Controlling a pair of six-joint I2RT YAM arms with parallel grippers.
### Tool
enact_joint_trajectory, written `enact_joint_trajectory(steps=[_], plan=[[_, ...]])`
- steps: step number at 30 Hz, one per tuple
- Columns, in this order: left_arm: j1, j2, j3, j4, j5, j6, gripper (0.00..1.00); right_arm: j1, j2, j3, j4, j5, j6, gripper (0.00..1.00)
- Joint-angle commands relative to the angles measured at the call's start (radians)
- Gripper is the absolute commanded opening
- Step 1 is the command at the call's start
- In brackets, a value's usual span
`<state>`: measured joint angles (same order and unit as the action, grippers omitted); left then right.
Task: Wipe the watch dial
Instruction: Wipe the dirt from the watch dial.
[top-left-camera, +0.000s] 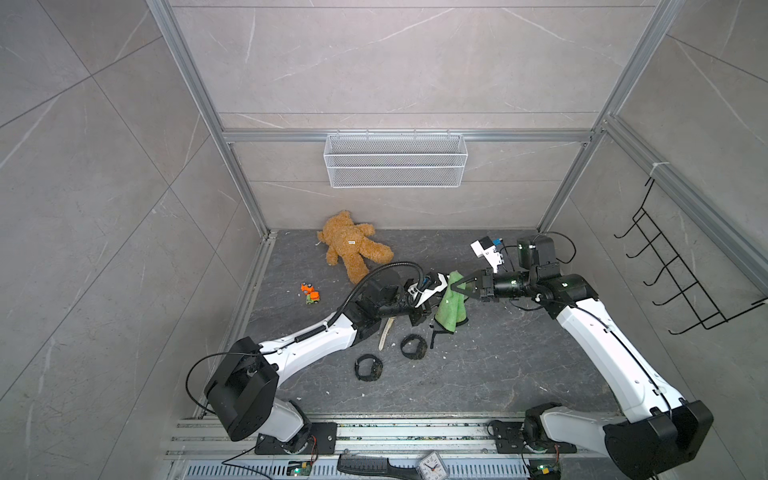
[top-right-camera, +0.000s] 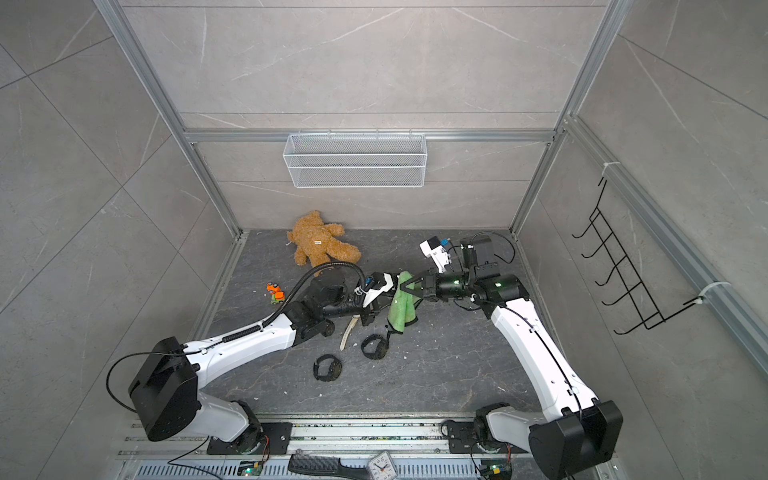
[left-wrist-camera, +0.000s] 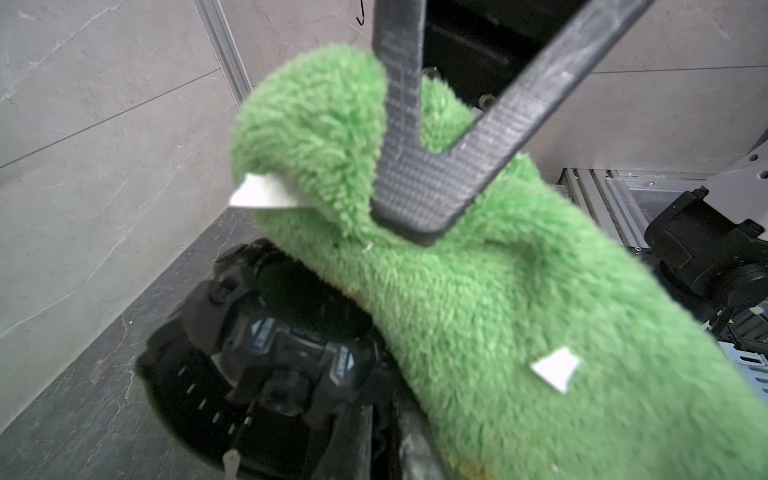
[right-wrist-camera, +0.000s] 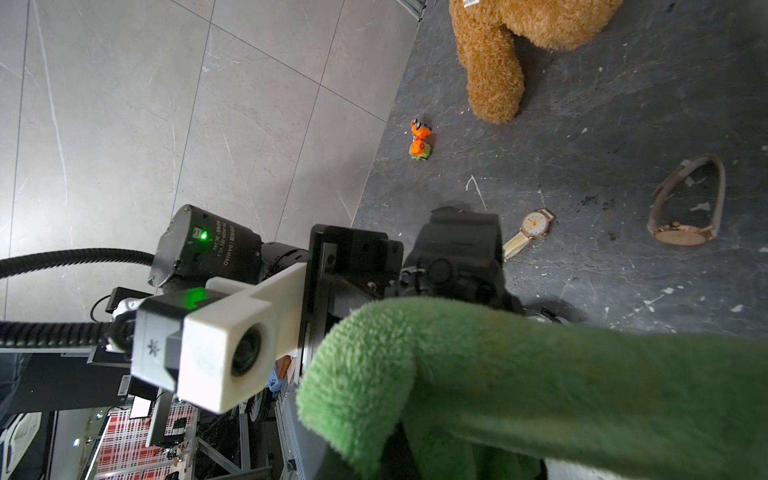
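Observation:
My left gripper (top-left-camera: 419, 311) is shut on the strap of a black sport watch (left-wrist-camera: 266, 353), holding it above the floor; its jaws (left-wrist-camera: 386, 440) sit at the strap's base. My right gripper (top-left-camera: 454, 286) is shut on a fluffy green cloth (top-left-camera: 451, 305), which hangs from its fingers (left-wrist-camera: 419, 195). In the left wrist view the cloth (left-wrist-camera: 519, 332) lies against the watch and covers part of its dial. The right wrist view shows the cloth (right-wrist-camera: 540, 374) in front of the watch (right-wrist-camera: 457, 257); that gripper's own tips are hidden under it. Both top views show cloth (top-right-camera: 401, 307) and grippers meeting mid-floor.
On the dark floor lie a gold watch (right-wrist-camera: 534, 226), a beige-strapped watch (right-wrist-camera: 685, 208), two dark watches (top-left-camera: 368, 368) (top-left-camera: 413, 347), a teddy bear (top-left-camera: 353, 245) and an orange toy car (top-left-camera: 311, 293). A wire basket (top-left-camera: 395, 160) hangs behind; comb (top-left-camera: 374, 465) and clock (top-left-camera: 432, 465) lie at the front.

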<state>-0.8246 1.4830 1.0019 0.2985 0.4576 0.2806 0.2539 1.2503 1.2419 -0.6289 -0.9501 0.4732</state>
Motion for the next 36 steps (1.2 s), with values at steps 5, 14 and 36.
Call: enact_joint_trajectory(steps=[5,14,36], plan=[[-0.005,0.05,0.086,0.02,0.091,-0.015,0.0,0.002,0.036,0.015,0.041,0.02,0.03,0.0],[-0.008,0.102,0.134,0.029,0.121,-0.019,0.0,0.002,0.084,0.021,-0.064,0.212,-0.005,0.0],[-0.008,0.097,0.148,-0.013,0.093,-0.009,0.0,-0.021,0.053,0.172,-0.397,0.522,-0.202,0.0]])
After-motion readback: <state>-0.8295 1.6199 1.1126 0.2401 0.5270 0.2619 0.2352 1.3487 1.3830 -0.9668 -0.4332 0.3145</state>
